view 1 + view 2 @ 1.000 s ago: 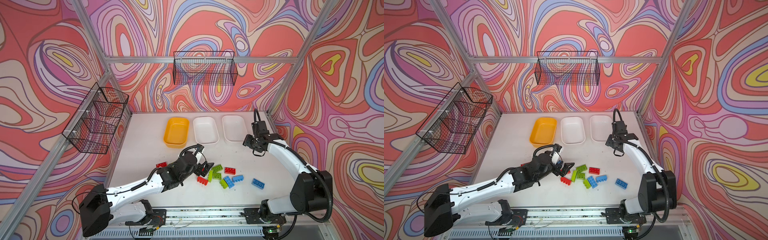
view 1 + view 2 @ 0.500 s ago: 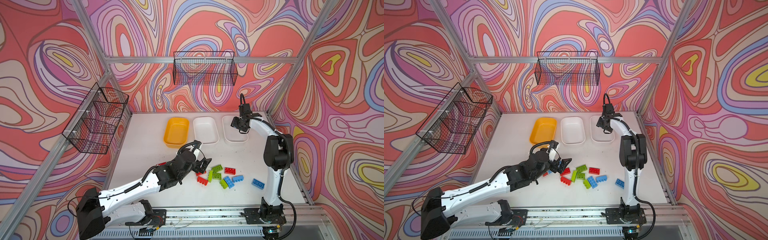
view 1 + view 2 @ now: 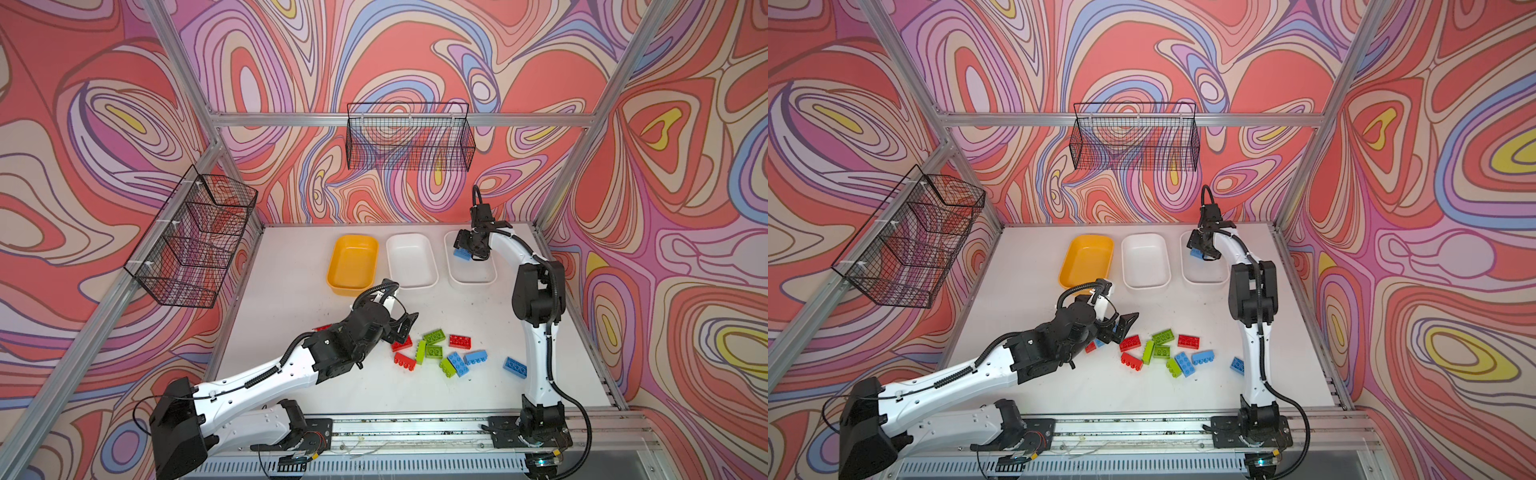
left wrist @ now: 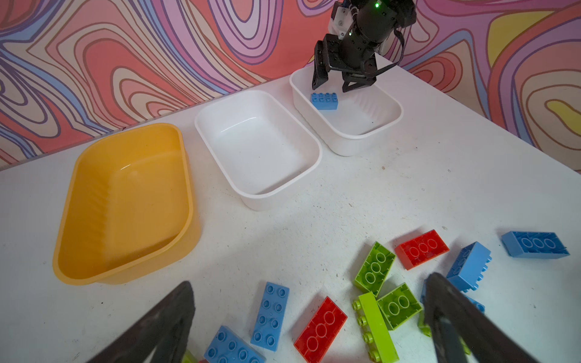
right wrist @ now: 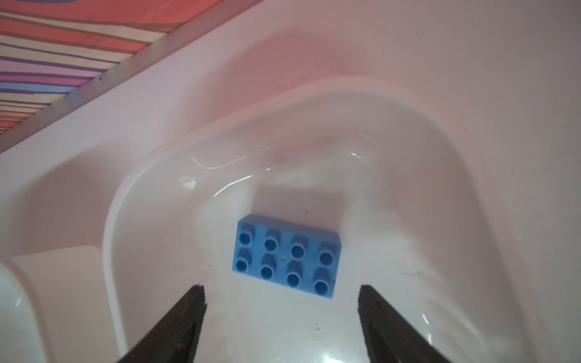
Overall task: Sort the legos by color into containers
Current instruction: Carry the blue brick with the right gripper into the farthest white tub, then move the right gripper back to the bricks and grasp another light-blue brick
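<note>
The right gripper [image 4: 332, 88] hangs over the right white tub [image 4: 349, 146] with its jaws spread and nothing between them. A blue brick [image 5: 286, 255] is inside that tub, studs up, near the corner by the back wall and clear of both fingers. Judging from this, the tub is meant for blue. The jaws are wide enough to clear the brick's sides, so the arm could lift straight away without dragging it.

The middle white tub [image 4: 257, 201] and the yellow tub [image 4: 125, 273] hold nothing, so red and green have no home yet. Either could take either colour.

The left gripper [image 4: 309, 283] is wide open and empty, well above the loose bricks [image 3: 434, 352] scattered on the table [image 3: 291, 291] in front of the tubs. It slants out over the left end of the cluster, where a red brick [image 4: 320, 330] and two blue ones lie below its fingers. That stance is too high and too level for a pick. The bricks lie close together and at odd angles, several upside down, so a closing jaw could catch a neighbour. Sorting has barely begun.
</note>
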Robot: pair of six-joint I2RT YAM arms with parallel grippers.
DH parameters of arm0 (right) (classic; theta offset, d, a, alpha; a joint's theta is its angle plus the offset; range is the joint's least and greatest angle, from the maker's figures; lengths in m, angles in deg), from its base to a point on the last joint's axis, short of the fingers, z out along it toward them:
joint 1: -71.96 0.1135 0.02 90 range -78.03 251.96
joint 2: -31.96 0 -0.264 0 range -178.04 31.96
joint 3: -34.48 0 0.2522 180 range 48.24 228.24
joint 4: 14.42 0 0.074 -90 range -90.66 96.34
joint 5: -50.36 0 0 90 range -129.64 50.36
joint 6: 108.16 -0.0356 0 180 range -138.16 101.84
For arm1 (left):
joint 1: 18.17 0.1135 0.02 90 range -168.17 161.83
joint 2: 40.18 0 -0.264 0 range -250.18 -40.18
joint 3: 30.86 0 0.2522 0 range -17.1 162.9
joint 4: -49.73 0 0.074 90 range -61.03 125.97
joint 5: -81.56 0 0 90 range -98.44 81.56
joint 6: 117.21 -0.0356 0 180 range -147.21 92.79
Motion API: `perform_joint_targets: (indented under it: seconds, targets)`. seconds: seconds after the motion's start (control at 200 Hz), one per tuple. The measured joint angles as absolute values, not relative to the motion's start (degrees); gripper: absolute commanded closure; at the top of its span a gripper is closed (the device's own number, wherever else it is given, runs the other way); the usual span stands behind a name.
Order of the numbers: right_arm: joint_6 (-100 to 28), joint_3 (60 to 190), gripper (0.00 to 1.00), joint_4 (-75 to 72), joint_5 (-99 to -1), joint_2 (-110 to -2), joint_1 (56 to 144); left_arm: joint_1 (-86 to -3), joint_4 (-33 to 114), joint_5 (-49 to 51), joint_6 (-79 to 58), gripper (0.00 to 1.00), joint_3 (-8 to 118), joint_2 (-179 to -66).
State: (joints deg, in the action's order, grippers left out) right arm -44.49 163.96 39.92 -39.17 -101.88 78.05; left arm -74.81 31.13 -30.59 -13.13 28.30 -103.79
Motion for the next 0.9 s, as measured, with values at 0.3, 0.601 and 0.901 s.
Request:
perform_joint_targets:
  seconds: [0.3,0.601,0.901]
  targets:
    - [-44.5,141.9,0.09,41.4,-34.4,-81.7,78.8,-74.8,35.4,-27.1,-14.0,0.00,25.0,-103.1]
    - [-51.8,111.5,0.02,48.7,-27.6,-53.2,80.4,-74.8,43.0,-20.7,-12.0,0.00,18.1,-102.8]
    - [-62.2,98.1,0.02,52.9,-28.6,-43.1,80.2,-74.8,47.4,-17.4,-8.0,0.00,10.4,-96.6]
